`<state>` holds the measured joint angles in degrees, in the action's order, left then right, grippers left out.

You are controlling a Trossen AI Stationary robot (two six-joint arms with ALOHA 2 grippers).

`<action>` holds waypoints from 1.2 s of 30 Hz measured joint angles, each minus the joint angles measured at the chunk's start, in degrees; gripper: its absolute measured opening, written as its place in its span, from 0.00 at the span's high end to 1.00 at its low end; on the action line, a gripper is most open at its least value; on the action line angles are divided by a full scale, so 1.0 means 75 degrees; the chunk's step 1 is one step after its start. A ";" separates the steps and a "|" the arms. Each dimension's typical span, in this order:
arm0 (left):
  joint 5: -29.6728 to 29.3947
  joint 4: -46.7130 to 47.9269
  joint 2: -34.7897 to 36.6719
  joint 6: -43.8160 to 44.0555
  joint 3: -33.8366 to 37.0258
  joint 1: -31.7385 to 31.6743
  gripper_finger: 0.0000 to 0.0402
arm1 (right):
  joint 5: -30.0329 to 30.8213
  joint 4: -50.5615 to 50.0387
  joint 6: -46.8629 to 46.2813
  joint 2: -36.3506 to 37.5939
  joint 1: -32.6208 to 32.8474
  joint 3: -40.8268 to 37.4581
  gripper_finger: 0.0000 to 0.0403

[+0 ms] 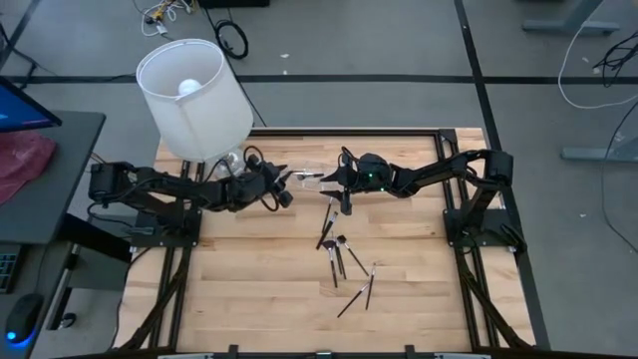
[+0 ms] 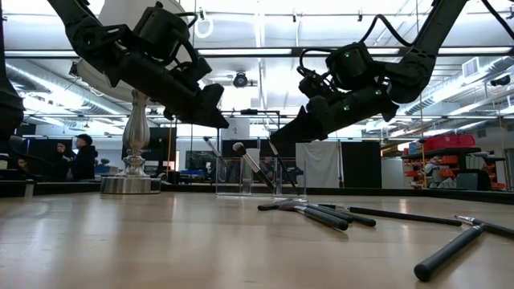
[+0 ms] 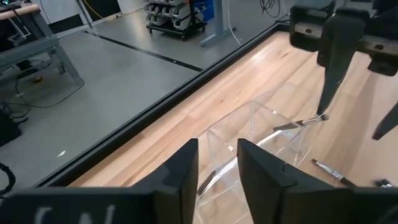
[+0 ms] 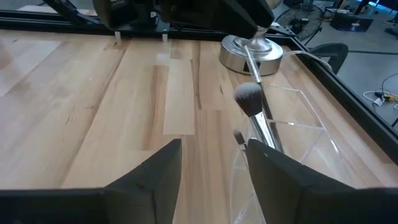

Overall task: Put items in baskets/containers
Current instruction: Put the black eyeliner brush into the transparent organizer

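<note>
Below, you see the clear container (image 1: 309, 179) near the table's (image 1: 249, 289) far edge, between the two grippers. It is a low, oblong box of see-through plastic; its walls show mainly as pale edges and glints (image 3: 267, 134). Three brushes lean inside it: one with a full, pale, rounded tuft on a silvery ferrule (image 4: 250, 99), and two smaller ones beside it (image 4: 239, 137).

Your left gripper (image 3: 217, 165) hovers just above the container's near end, its two dark fingers standing a narrow gap apart with nothing between them. Your right gripper (image 4: 213, 165) hangs over the container's other end, fingers spread and empty.

Loose brushes (image 1: 344, 261) lie scattered on the bare wood nearer the middle of the table, the nearest close to the container. They are thin, with dark slender handles and small tips; several cross one another in the low view (image 2: 321, 213), and another lies apart at the side (image 2: 454, 249).

A lamp (image 1: 194, 100) with a white shade and metal base (image 2: 132, 183) stands beside the left arm.
</note>
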<state>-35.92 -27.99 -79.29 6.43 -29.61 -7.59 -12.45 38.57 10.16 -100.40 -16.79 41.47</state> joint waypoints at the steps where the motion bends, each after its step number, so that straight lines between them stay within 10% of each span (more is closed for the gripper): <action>1: 0.0019 -0.0058 0.0000 -0.0002 0.0000 0.0015 0.69 | -0.0002 0.0000 0.0002 0.0000 0.0002 0.0000 0.54; 17: 0.0846 -0.1470 0.0003 -0.0885 -0.0381 0.1418 0.68 | -0.0081 0.0321 0.0047 0.0018 0.0272 0.0000 0.54; 25: 0.1111 0.0226 0.0006 -0.1749 -0.1535 0.2522 0.68 | -0.0081 -0.0289 -0.0011 0.0671 0.0585 0.0000 0.54; 36: 0.1029 -0.0228 -0.1590 0.0693 -0.1264 0.2631 0.68 | -0.0035 -0.3700 -0.0518 0.1787 0.1842 0.0003 0.55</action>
<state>-28.20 -29.70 -91.21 11.62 -39.08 12.14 -12.71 10.82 6.27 -87.00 -2.98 41.50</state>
